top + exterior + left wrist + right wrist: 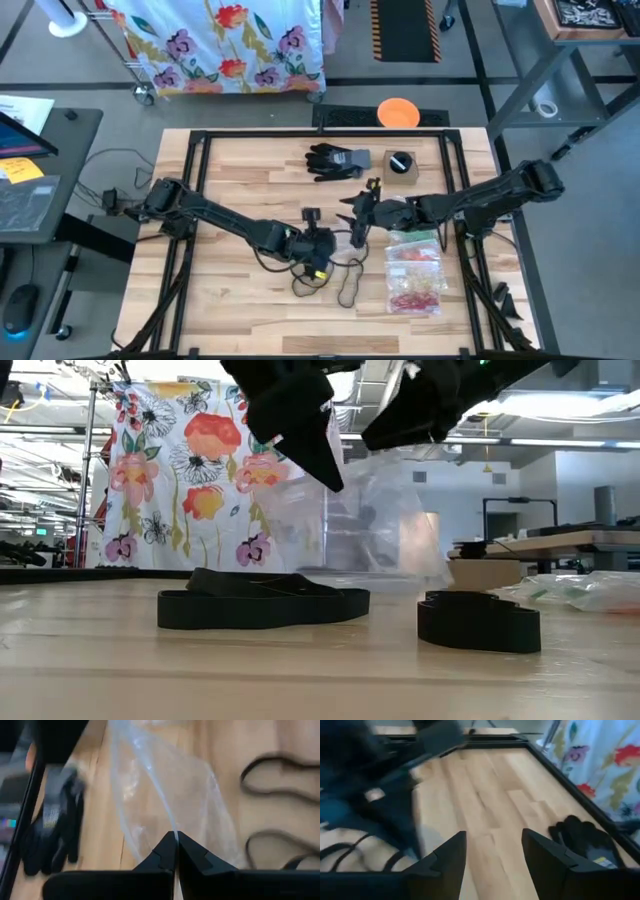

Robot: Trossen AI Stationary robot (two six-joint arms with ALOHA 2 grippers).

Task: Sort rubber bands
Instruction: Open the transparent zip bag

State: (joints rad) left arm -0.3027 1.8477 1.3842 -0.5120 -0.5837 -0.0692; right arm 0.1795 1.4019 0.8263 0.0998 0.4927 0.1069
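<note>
Mid-table, the left gripper [175, 851] has its fingers pinched on a clear plastic bag [170, 795], lifting it. The right gripper [492, 852], fingers spread, hovers beside it. Black rubber bands [345, 285] lie nearby, coloured ones bagged right. Likely next: opening the bag.

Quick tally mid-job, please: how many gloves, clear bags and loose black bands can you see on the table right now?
black glove: 1
empty clear bag, pinched in the left gripper: 1
filled clear bags: 3, as far as the high view shows
loose black bands: 2
Total: 7
</note>
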